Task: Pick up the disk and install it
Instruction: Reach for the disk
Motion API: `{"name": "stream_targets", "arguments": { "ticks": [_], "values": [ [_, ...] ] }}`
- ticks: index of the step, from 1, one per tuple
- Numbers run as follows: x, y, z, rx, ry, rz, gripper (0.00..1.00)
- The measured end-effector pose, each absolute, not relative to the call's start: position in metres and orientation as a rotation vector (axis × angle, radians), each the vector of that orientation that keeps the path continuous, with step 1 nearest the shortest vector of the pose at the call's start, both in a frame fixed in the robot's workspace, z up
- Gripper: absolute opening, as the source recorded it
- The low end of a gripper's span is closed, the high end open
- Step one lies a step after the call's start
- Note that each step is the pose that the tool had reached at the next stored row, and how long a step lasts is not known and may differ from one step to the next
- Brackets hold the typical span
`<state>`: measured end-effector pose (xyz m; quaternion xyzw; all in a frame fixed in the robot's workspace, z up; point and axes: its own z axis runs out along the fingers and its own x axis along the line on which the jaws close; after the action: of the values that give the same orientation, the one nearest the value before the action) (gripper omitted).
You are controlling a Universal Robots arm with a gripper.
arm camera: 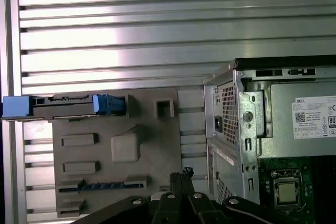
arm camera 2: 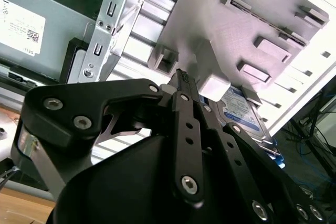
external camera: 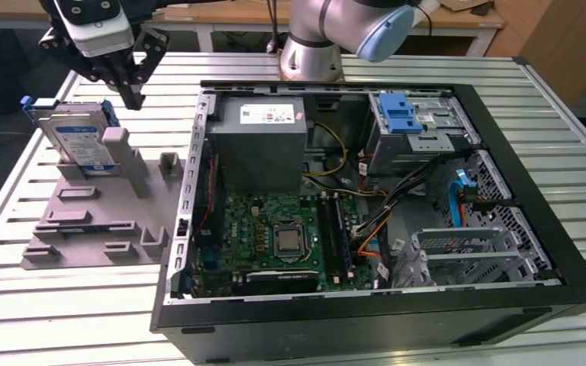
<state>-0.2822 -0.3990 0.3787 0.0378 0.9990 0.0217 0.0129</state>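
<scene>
Slatted metal worktop (external camera: pixel 59 313), exterior view. Grey holder plate (external camera: pixel 79 236) lies flat at 9 o'clock. Open computer case (external camera: pixel 375 324) sits beside it, centre to 3 o'clock. Arm base (external camera: pixel 310 65) at 12 o'clock.

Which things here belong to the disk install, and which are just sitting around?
Job: silver rectangular hard drive in blue plastic carrier, upright in the grey plastic holder; black gripper near it; open black computer case, probably.
Bystanders: grey metal power-supply box; green motherboard; slatted metal table.
</scene>
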Motion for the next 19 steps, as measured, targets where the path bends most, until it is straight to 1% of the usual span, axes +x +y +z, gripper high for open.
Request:
{"name": "stream_targets", "arguments": {
  "ticks": [19],
  "values": [
    [-0.3,-0.399,0.377,0.118,3.113,0.068,0.11]
  ]
}}
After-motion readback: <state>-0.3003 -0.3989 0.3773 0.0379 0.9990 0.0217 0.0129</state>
